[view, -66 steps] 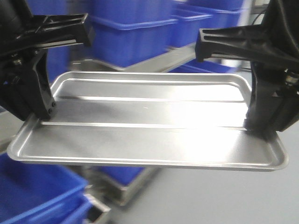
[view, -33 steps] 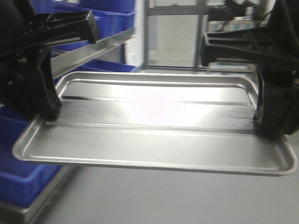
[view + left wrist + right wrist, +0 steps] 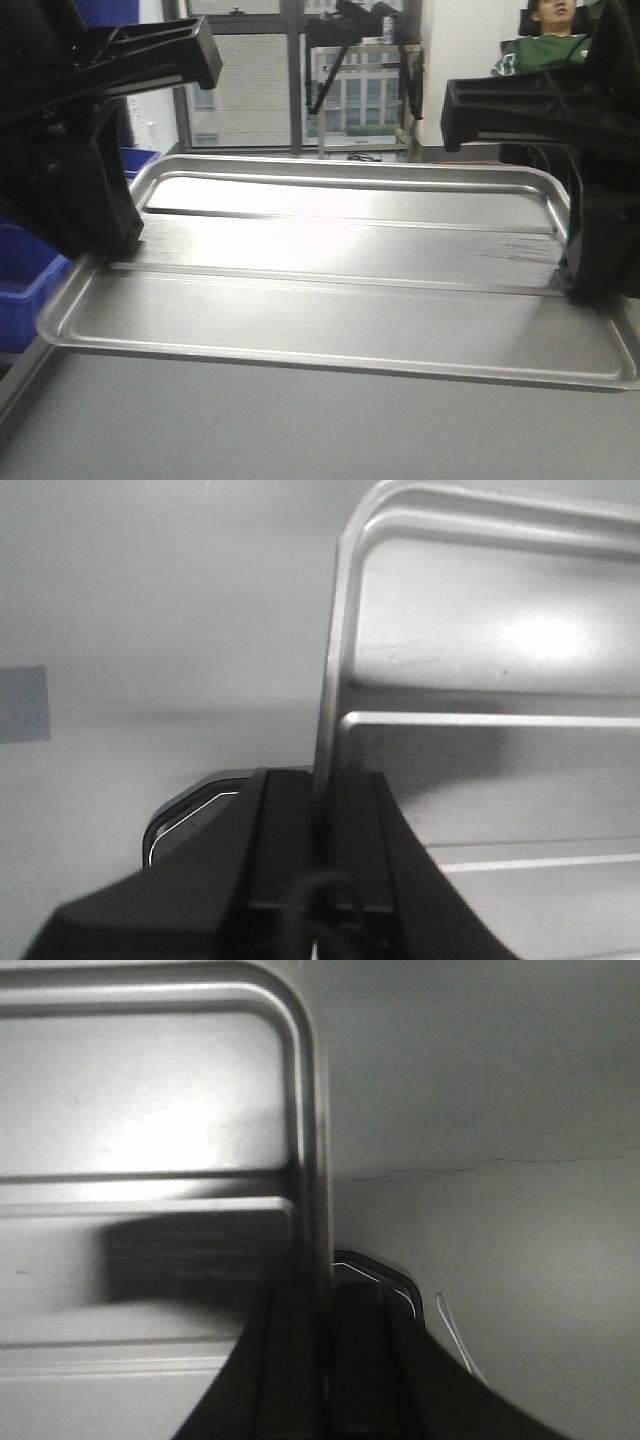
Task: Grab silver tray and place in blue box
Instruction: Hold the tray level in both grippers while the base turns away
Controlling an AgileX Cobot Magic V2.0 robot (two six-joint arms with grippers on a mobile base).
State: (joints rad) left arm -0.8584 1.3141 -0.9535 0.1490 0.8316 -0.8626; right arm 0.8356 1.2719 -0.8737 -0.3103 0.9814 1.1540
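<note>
The silver tray point(image 3: 340, 290) hangs level in mid-air, each short rim pinched between left fingers point(image 3: 345, 820) and right fingers point(image 3: 350, 1330); such thin edge grips could slip, dropping it short of the blue box point(image 3: 22, 300).

Left gripper point(image 3: 112, 240) and right gripper point(image 3: 590, 280) both clamp the silver tray point(image 3: 340, 310).
Each is closed on the rim of one short end, one finger inside the rim and one outside. The two black grippers face each other across the tray, carrying it between them.
</note>
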